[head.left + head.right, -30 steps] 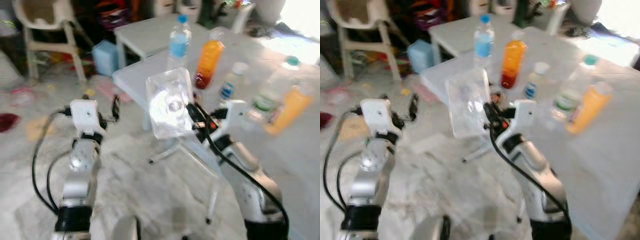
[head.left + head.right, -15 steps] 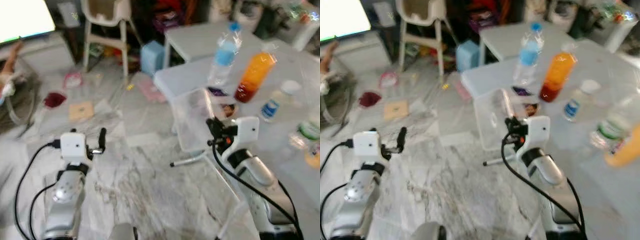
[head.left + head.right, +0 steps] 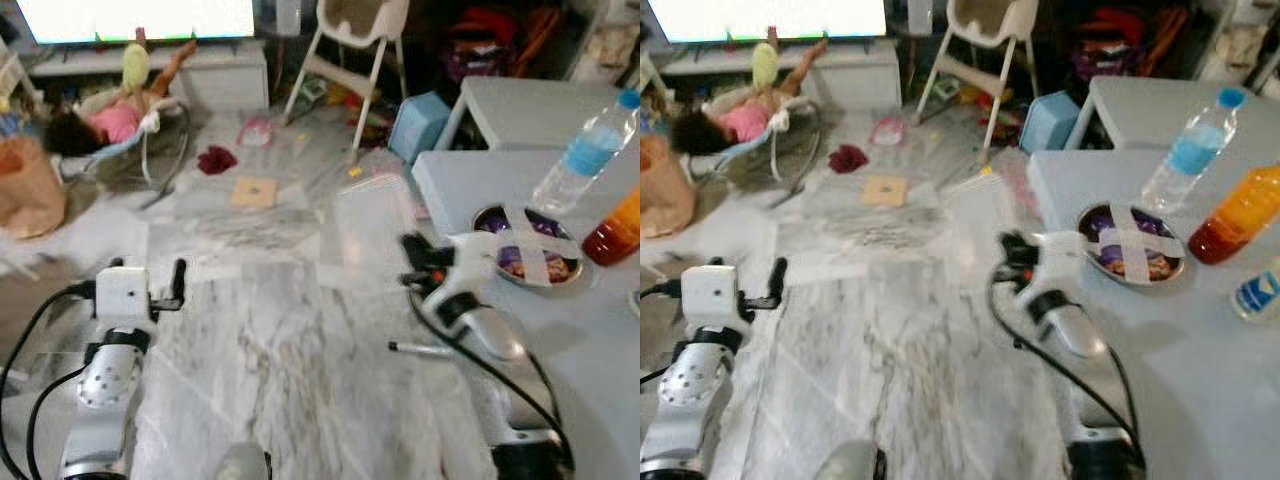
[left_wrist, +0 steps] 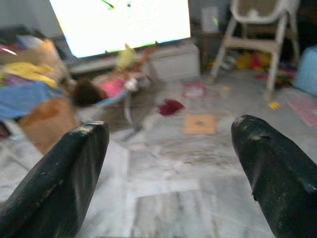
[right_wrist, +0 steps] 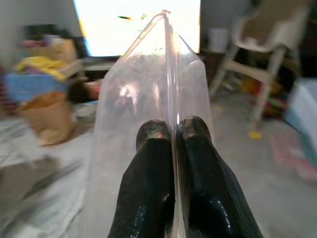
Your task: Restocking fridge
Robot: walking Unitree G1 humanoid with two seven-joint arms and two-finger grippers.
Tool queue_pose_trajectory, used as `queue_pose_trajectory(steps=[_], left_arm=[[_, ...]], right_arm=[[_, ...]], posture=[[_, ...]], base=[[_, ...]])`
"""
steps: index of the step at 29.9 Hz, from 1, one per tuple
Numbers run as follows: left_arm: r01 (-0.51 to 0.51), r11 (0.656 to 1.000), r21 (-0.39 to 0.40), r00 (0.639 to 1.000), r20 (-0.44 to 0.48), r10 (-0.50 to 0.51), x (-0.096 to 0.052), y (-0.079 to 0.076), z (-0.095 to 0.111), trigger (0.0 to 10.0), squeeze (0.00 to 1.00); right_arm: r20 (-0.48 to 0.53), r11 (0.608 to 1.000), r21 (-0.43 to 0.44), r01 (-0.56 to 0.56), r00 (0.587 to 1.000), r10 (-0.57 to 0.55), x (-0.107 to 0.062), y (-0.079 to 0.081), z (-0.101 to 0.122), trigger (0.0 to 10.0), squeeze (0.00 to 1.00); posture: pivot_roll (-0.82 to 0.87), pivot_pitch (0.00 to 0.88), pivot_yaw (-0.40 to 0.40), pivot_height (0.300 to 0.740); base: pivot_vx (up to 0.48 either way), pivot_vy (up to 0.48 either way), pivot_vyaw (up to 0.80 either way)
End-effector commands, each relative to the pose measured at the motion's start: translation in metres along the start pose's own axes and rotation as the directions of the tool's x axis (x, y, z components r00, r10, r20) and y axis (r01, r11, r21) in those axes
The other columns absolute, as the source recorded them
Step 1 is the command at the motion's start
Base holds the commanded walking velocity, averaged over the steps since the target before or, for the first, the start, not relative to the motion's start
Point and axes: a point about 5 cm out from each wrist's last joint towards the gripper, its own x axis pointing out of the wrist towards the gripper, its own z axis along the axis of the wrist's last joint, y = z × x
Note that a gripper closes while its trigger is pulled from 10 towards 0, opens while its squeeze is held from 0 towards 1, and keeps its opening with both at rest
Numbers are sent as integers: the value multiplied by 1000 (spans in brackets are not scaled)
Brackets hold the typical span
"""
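Your right gripper (image 5: 171, 144) is clamped on a clear plastic container (image 5: 153, 79), its two black fingers pressed together on the thin rim, holding it upright in the air over the marble floor (image 3: 270, 340), just off the far left corner of the grey table (image 3: 600, 330). On that table, near its left edge, you see a round dish (image 3: 528, 248) crossed with tape. A water bottle (image 3: 588, 150) with a blue cap and an orange juice bottle (image 3: 618, 226) stand further in, toward the table's far side. Your left gripper (image 4: 168, 163) has its fingers spread wide with nothing between them, held above the floor. Beyond it you see a white high chair (image 3: 350, 40) and a bright screen (image 4: 119, 22).
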Motion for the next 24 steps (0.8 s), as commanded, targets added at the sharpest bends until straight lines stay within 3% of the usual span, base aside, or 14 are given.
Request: queue_pose_trajectory(steps=[1,7,14,18,21,24], left_arm=[[31,1000,5,1000,3,-31,4,-9,-2,10000,0],[69,998,14,997,31,-70,18,-18,7,10000,0],[114,993,38,992,53,-116,32,-22,15,10000,0],[130,990,44,991,29,-132,29,-24,9,10000,0],[151,987,53,988,23,-152,24,-27,6,10000,0],[157,986,50,987,17,-158,16,-30,3,10000,0]], right_arm=[[2,999,-30,43,999,-43,-1,-16,0,10000,0],[-8,997,-33,66,998,-66,-2,-30,-1,10000,0],[-11,997,-56,54,998,-55,1,-35,1,10000,0],[-38,999,-24,23,999,-24,-4,-28,-6,10000,0],[-45,999,-45,13,999,-15,-7,-27,-7,10000,0],[-38,999,-12,34,999,-34,-10,-26,-6,10000,0]], posture=[[36,0,-17,740],[29,0,21,740],[-10,0,68,740],[-25,0,84,740],[-24,0,65,740],[-20,0,41,740]], base=[[0,0,500],[0,0,83],[0,0,0],[0,0,0],[0,0,0],[0,0,450]])
